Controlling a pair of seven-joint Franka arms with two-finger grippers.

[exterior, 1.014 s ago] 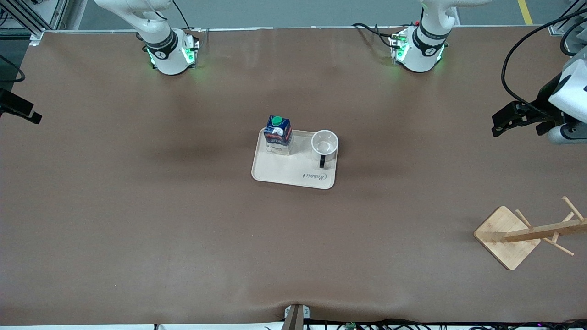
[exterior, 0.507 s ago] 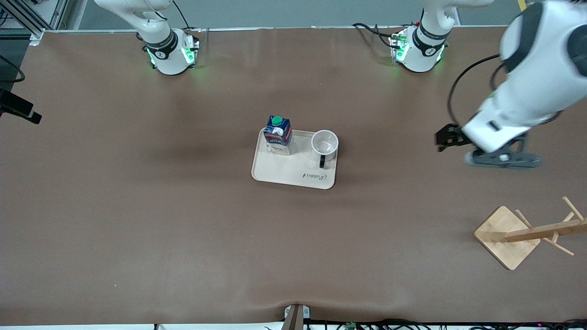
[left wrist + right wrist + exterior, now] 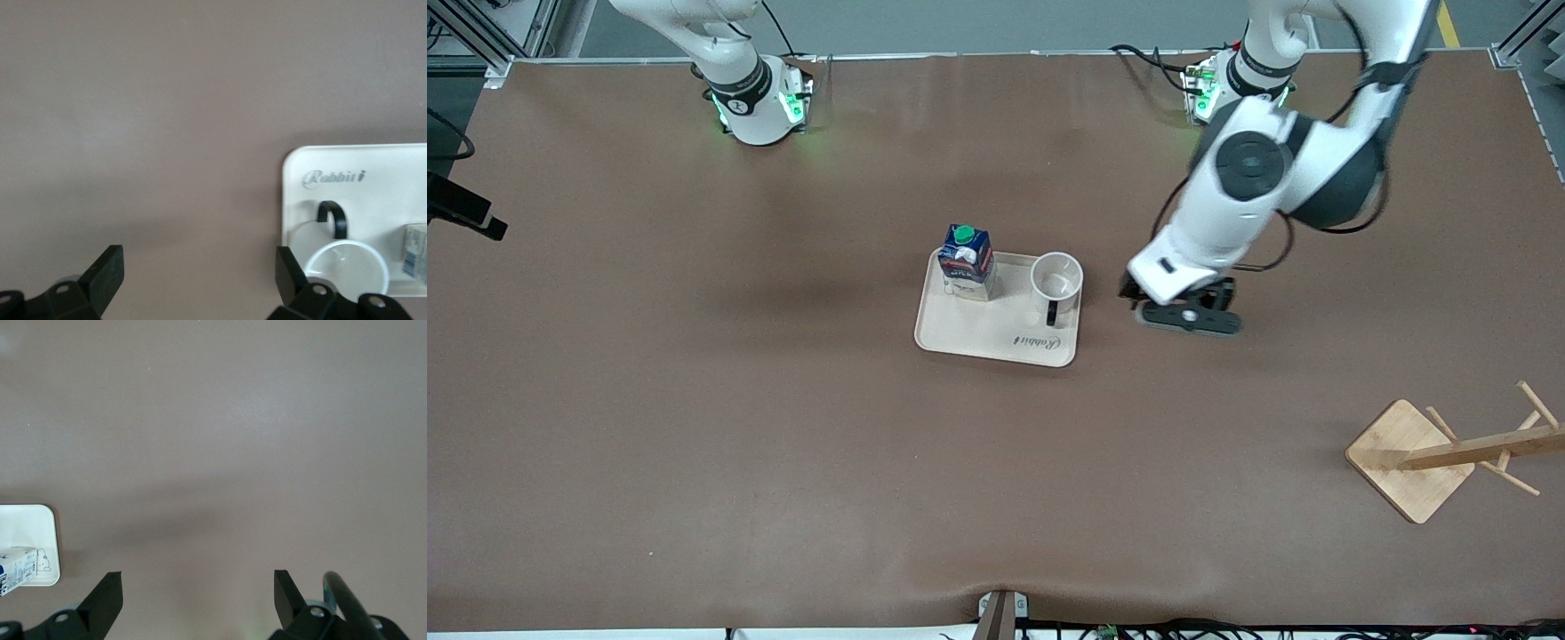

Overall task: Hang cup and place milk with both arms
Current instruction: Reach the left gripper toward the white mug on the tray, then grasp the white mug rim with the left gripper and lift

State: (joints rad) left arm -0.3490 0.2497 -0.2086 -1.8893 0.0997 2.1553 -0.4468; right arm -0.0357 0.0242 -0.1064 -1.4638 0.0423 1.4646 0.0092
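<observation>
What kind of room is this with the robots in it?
Probably a robot lab or test workshop. Two white robot arms are bolted to a big brown table, the left arm reaching over it. A tray with a cup and milk looks set up for practice.

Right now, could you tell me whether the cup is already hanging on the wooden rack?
No, the cup stands upright on the tray beside the milk, well apart from the wooden rack.

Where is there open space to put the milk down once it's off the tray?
Bare brown table lies between the tray and the front camera's edge, and toward the right arm's end. It is crowded on the tray, where milk and cup stand, and beside the cup, where the open left gripper hovers.
</observation>
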